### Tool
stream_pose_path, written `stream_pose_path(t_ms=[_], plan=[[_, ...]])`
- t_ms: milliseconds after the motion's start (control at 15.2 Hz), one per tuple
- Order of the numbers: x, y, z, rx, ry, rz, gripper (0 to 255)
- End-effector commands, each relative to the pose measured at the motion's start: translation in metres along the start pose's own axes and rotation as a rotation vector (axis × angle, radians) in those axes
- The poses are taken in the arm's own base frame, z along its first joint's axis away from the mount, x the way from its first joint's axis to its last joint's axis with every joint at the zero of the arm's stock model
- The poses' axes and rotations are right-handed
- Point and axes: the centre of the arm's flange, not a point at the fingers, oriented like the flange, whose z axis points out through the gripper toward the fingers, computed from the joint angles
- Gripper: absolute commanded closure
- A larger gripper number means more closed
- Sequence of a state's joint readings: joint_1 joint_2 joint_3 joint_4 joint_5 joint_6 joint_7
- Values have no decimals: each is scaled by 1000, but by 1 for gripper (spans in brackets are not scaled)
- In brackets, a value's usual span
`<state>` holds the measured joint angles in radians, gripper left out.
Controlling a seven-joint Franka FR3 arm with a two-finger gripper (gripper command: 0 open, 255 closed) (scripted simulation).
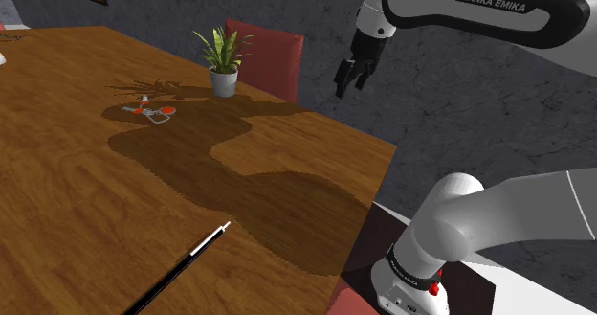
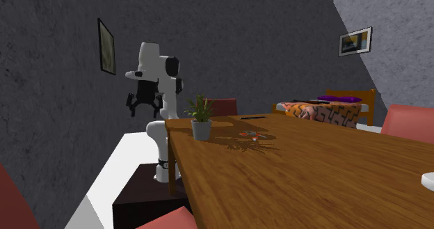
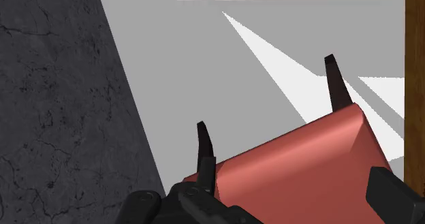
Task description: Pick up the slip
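One wooden table [image 1: 77,198], and on it one potted plant [image 1: 224,62], one small red-and-white slip [image 1: 151,110] and one black pen [image 1: 182,262] with a white tip. Red chairs [image 2: 222,106] — four, counted in the second exterior view. Framed pictures [image 2: 105,46] on the walls — two. One bed [image 2: 351,94], with one patterned blanket [image 2: 327,112] and one purple cushion [image 2: 339,98]. One robot arm [image 1: 459,7], one gripper [image 1: 346,85], two fingers [image 3: 204,148].

Polished wooden table [image 1: 77,198], rough mottled grey wall [image 1: 450,107]
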<state>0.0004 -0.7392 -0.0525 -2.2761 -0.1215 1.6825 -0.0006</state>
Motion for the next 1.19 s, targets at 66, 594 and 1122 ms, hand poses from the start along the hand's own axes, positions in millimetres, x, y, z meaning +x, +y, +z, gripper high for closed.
stream_pose_path(t_ms=[66, 594, 1122], plan=[[7, -10, 1, 4, 6, -10, 0], [55, -93, 8, 39, 57, -86, 0], [98, -180, 10, 75, 108, -162, 0]])
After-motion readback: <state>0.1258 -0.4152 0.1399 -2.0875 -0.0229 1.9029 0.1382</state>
